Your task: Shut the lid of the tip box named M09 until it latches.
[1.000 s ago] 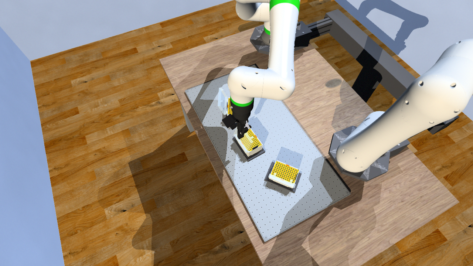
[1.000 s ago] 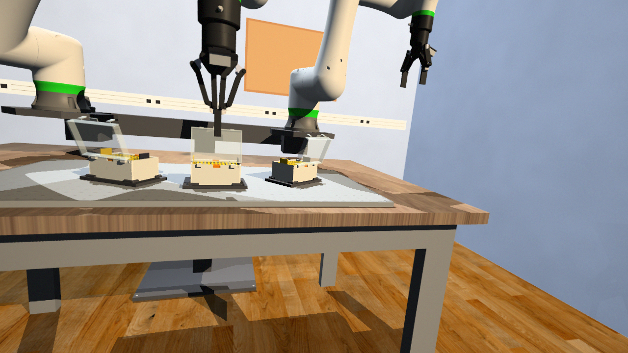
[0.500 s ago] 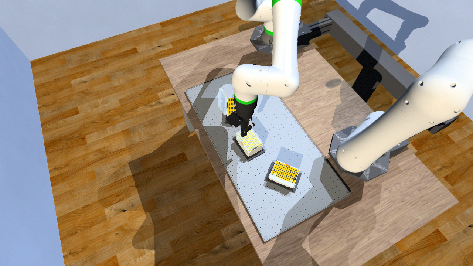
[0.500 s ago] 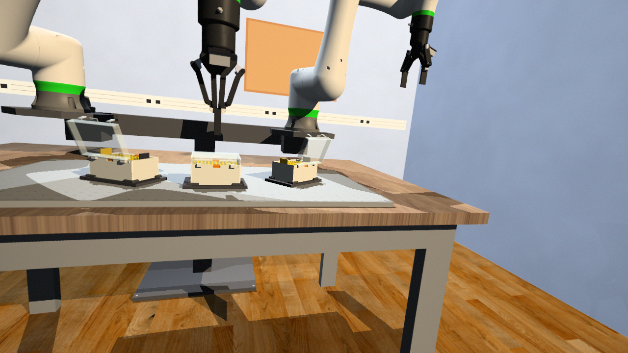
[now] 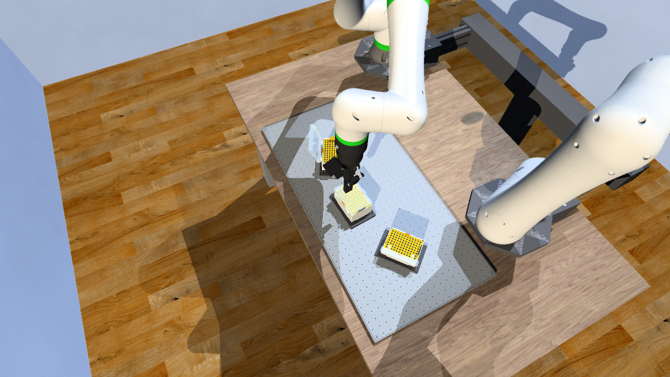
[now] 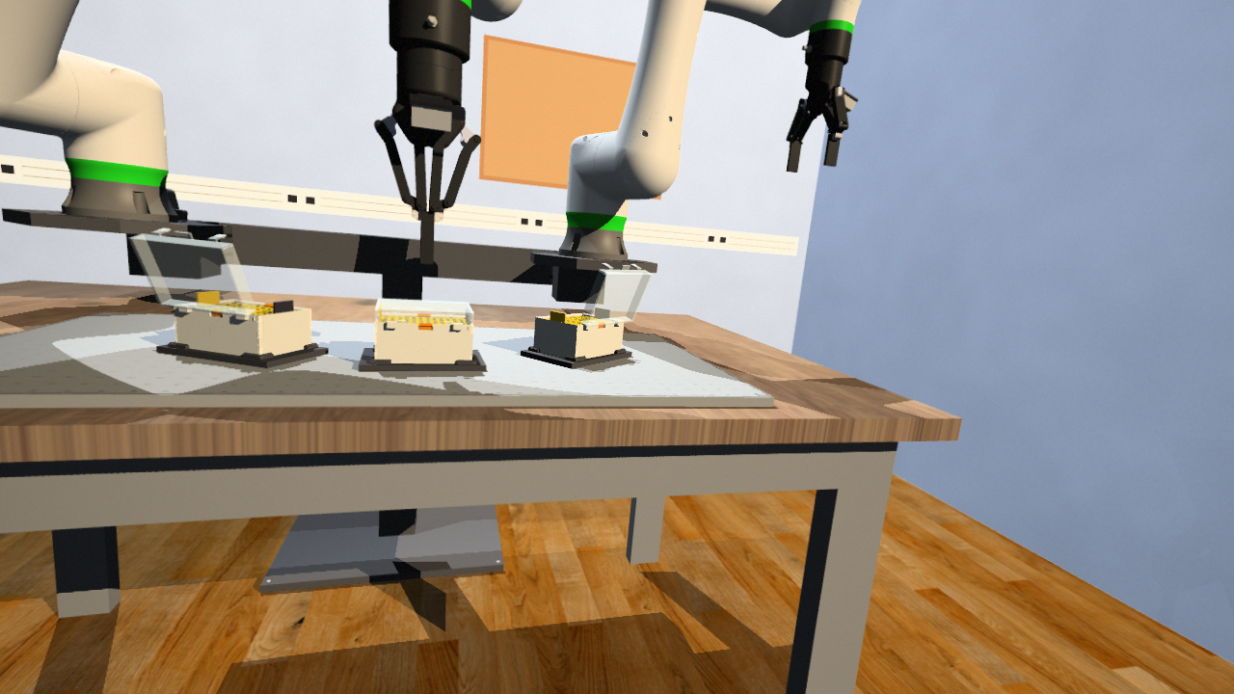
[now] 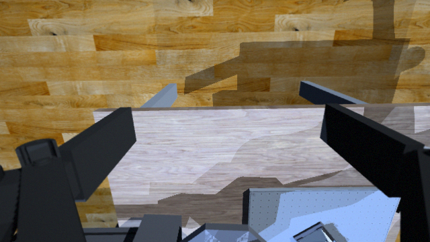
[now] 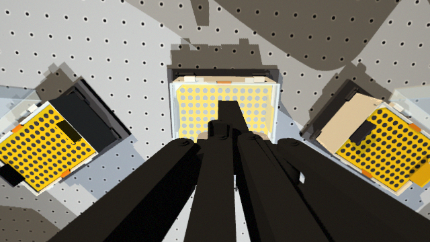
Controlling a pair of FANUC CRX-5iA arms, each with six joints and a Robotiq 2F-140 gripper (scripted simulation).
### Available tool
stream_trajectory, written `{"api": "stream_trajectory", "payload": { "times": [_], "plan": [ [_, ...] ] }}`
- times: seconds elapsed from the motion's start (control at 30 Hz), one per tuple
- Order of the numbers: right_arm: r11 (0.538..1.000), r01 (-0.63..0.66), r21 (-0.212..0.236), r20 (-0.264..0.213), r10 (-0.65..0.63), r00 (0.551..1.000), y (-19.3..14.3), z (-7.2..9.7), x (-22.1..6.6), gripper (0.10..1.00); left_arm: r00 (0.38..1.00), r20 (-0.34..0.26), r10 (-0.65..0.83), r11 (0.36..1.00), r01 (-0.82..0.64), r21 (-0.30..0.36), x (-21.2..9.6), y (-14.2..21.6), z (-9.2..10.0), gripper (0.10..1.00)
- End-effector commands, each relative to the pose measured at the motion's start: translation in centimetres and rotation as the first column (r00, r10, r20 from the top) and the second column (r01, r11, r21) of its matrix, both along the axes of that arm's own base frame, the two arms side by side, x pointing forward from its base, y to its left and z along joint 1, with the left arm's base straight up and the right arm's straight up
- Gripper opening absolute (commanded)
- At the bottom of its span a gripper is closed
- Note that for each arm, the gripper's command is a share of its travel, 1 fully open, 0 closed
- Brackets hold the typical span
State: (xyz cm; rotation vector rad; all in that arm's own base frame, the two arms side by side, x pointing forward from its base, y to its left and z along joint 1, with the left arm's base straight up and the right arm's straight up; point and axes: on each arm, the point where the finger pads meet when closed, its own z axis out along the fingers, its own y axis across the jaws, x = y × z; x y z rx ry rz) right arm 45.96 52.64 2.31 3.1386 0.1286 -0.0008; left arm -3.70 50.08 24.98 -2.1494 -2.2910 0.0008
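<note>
Pincer of the right arm (image 5: 347, 188) (image 6: 427, 258) (image 8: 228, 105) pointed down with its fingers together and nothing between them. Directly below it was the middle tip box (image 5: 359, 214) (image 6: 422, 347), whose clear lid (image 5: 357, 200) (image 6: 424, 308) (image 8: 195, 101) lay lowered over the yellow tip rack. Whether the fingertips touched that lid could not be told, nor whether its front edge had latched. Under the box, beneath the pincer, was a dark holder plate (image 5: 353, 225) (image 6: 372, 365) (image 8: 223, 71), and the box looked flat on it.

To the robot's left of this pincer stood another tip box (image 5: 399, 256) (image 6: 600, 341) (image 8: 30, 148), its lid (image 6: 623, 295) (image 8: 17, 105) raised. To its right stood a third tip box (image 5: 330, 147) (image 6: 284, 332) (image 8: 386, 144), its lid (image 5: 314, 143) (image 6: 194, 272) (image 8: 413, 97) also raised. Both sat on dark plates of their own. No sticker could be read, so which of the three was M09 could not be told.

Below the pincer, a perforated board (image 5: 365, 290) (image 6: 345, 400) (image 7: 322, 208) (image 8: 151, 84) bore all three holders and lay on the wooden counter (image 5: 585, 262) (image 6: 776, 424) (image 7: 188, 134).

The left arm's pincer (image 6: 812, 168) (image 7: 228, 122) hung well apart from the right one, to the robot's left and higher up, with its fingers wide apart and nothing between them.
</note>
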Motion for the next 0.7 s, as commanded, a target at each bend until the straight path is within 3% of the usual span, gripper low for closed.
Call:
{"api": "stream_trajectory", "payload": {
  "times": [0.0,0.33,0.67],
  "plan": [
    [1.000,0.000,0.002,0.002,0.000,1.000,0.1,0.2,0.1,0.099,1.000,0.000,0.000,1.000,0.000,0.002,0.0,0.0,0.1,1.000],
    [1.000,0.000,0.002,0.002,0.000,1.000,0.1,0.2,0.1,0.099,1.000,0.000,0.000,1.000,0.000,0.002,0.0,0.0,0.1,1.000],
    [1.000,0.000,0.002,0.002,0.000,1.000,0.0,2.2,0.1,0.099,1.000,0.000,0.000,1.000,0.000,0.002,0.0,0.0,0.1,1.000]
  ]
}}
